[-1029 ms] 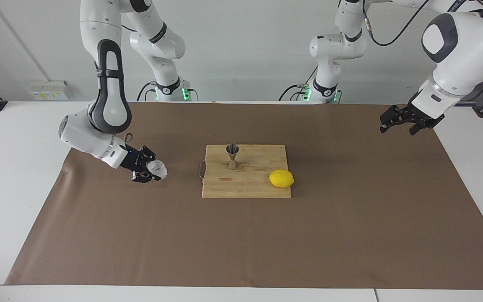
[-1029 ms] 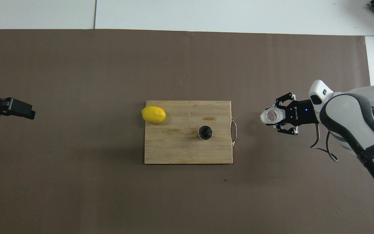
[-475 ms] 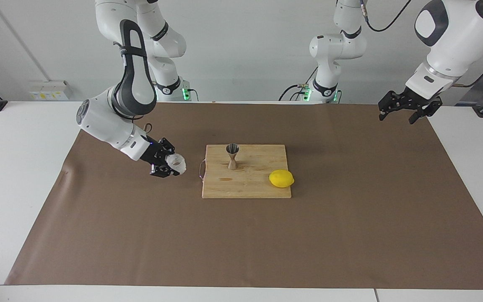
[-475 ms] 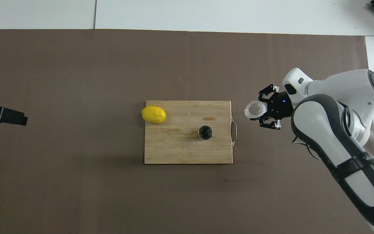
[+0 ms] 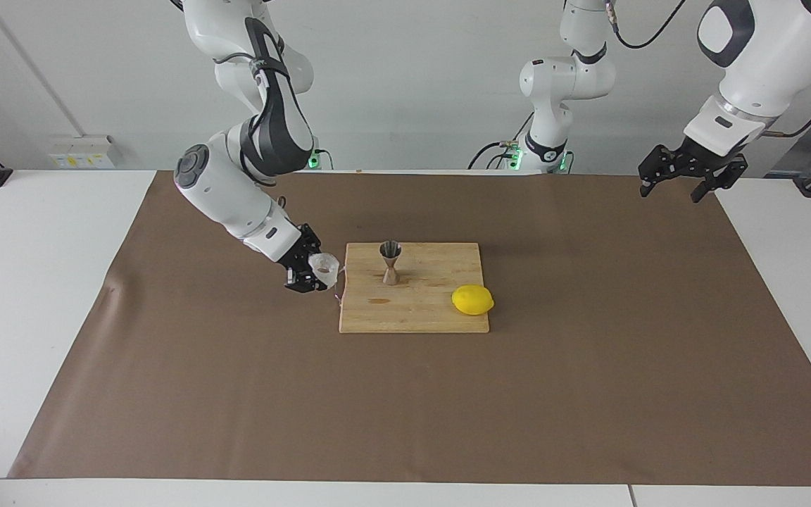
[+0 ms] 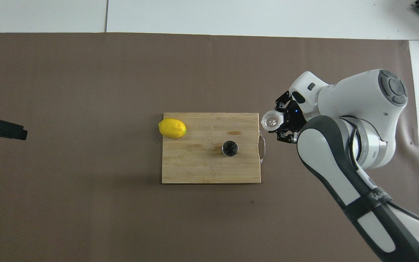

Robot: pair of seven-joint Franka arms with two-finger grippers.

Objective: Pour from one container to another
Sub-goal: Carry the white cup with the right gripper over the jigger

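Note:
The translucent whitish cup (image 5: 324, 266) (image 6: 271, 120) hangs mouth up just off the wooden board's handle end, and my right gripper (image 5: 316, 272) (image 6: 277, 124) is shut on it. The steel jigger (image 5: 391, 262) (image 6: 230, 148) stands upright on the board (image 5: 412, 313) (image 6: 195, 169), a short way from the cup toward the left arm's end. My left gripper (image 5: 671, 184) (image 6: 16, 131) waits open and empty, raised over the mat's edge at the left arm's end of the table.
A yellow lemon (image 5: 472, 300) (image 6: 172, 128) lies on the board's corner toward the left arm's end, farther from the robots than the jigger. The board's wire handle (image 5: 337, 285) (image 6: 263, 147) sits below the cup. A brown mat (image 5: 236, 394) covers the table.
My right arm has carried the cup across the mat toward the board, up to its handle end. My left gripper has risen and drawn back a little toward the robots.

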